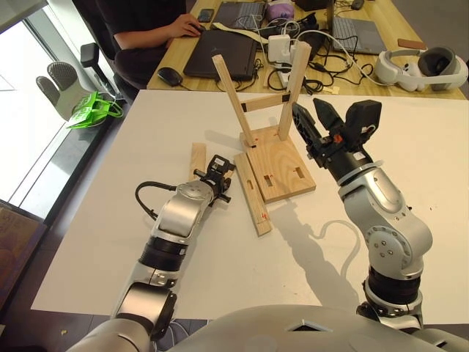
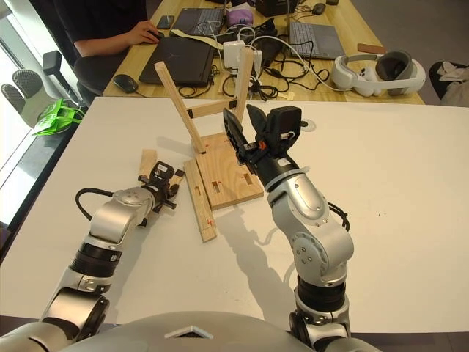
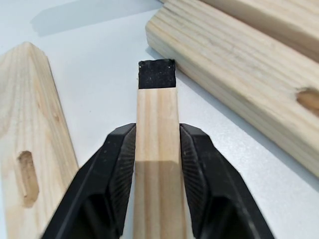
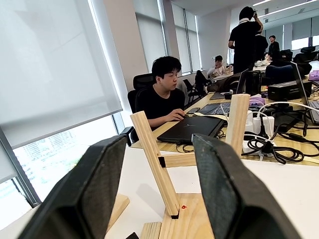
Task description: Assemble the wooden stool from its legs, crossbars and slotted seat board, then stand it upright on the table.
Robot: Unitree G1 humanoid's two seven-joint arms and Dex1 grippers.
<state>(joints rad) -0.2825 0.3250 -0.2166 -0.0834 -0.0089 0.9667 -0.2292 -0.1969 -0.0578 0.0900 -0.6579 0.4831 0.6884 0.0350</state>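
The left gripper [image 3: 157, 133] is closed on a loose crossbar [image 3: 155, 169], its two black fingers [image 3: 117, 169] pressed flat against the bar's sides, and the bar's black-tipped end sticks out past the fingertips. This gripper sits low over the white table [image 1: 410, 205], in the gap between two loose legs. One is a short-looking leg [image 1: 198, 160] just to its left, with a slot in its face. The other is a longer leg [image 1: 253, 194] just to its right, which lies flat along the left edge of the seat board [image 1: 282, 165]. Whether the held crossbar touches the table cannot be told. The right gripper [image 1: 311, 117] is raised above the table with its jaws partly open and nothing between them. It hangs nearer the robot, well short of the upright right leg [image 1: 293, 92]. The seat board lies flat near the middle of the table with open slots on its near half. At its far end stand two legs, the left leg [image 1: 234, 99] tilted out to the left and the right one nearly upright. They are joined partway up by a fitted crossbar [image 1: 264, 103] with black ends. Beyond the table's far edge runs a wooden desk [image 1: 396, 22].
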